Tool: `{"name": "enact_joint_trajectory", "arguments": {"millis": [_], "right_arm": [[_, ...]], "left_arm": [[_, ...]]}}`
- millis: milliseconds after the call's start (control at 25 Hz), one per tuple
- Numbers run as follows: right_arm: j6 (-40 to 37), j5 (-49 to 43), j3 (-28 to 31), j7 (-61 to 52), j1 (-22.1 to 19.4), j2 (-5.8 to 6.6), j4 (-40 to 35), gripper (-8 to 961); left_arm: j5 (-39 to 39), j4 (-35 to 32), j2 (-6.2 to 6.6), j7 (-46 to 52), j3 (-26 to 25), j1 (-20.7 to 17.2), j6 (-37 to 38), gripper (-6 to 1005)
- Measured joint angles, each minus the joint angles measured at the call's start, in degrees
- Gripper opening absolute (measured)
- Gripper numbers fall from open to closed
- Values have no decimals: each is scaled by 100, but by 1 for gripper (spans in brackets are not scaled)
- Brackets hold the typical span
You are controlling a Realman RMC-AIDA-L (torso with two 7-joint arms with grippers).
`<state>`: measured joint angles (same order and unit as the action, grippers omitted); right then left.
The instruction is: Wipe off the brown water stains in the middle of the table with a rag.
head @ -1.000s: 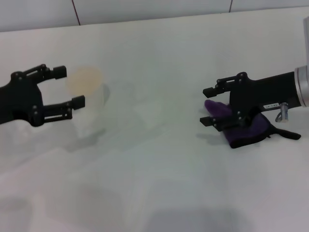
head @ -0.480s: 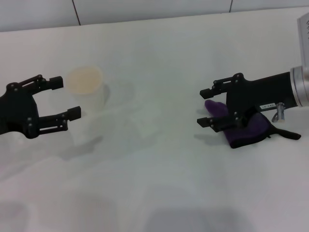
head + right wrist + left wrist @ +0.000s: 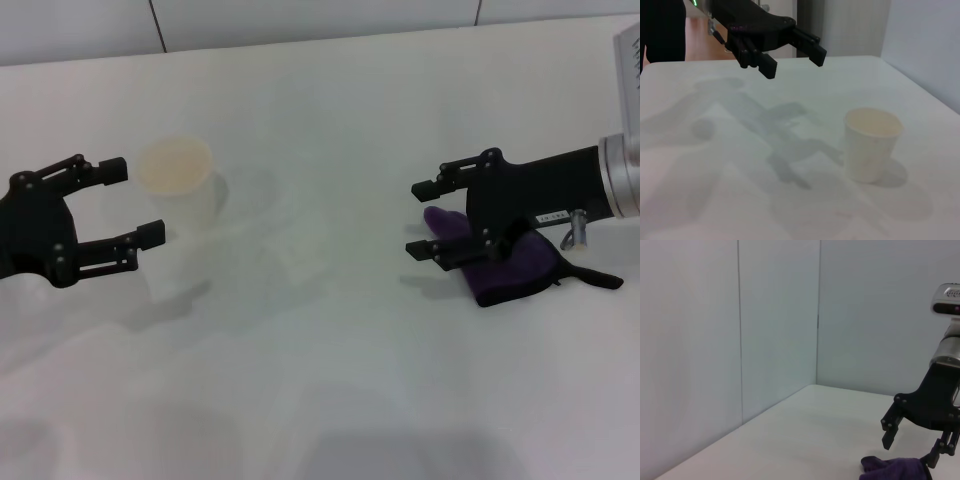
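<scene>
The rag (image 3: 512, 264) is a dark purple cloth lying on the white table (image 3: 330, 380) at the right. One end of it pokes up between the fingers of my right gripper (image 3: 421, 218), which is open and low over it. The left wrist view shows that gripper (image 3: 910, 450) above the rag (image 3: 895, 470). My left gripper (image 3: 135, 200) is open and empty, just left of a white paper cup (image 3: 182, 188). No clear brown stain shows. There is only a faint pale patch (image 3: 303, 252) on the table between the grippers.
The paper cup (image 3: 871, 145) stands upright, with my left gripper (image 3: 792, 62) beyond it in the right wrist view. A tiled wall runs along the table's far edge (image 3: 320, 40).
My left gripper has drawn back to the left, away from the cup, which stands free. My right gripper has edged slightly left over the rag.
</scene>
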<state>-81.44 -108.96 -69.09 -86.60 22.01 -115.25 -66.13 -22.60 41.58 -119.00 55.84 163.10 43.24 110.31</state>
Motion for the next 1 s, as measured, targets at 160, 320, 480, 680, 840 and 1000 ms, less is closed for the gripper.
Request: {"name": "enact_joint_trajectory", "arguments": {"millis": [160, 320, 480, 680, 840, 1000], "right_arm": [[2, 0, 0, 3, 25, -5, 5, 682], [10, -6, 0, 6, 29, -6, 12, 682], [10, -4, 0, 7, 31, -6, 13, 682], [9, -4, 0, -13, 32, -6, 13, 682], [2, 5, -8, -32, 31, -6, 14, 682], [-6, 17, -8, -37, 31, -6, 13, 682]], "left_arm": [[-5, -2, 0, -6, -5, 10, -16, 873], [-10, 3, 0, -15, -6, 12, -15, 873], [-16, 17, 0, -17, -6, 15, -7, 873], [-16, 16, 0, -19, -6, 17, -4, 873], [6, 21, 0, -21, -6, 18, -3, 873], [97, 17, 0, -21, -6, 13, 0, 873]]}}
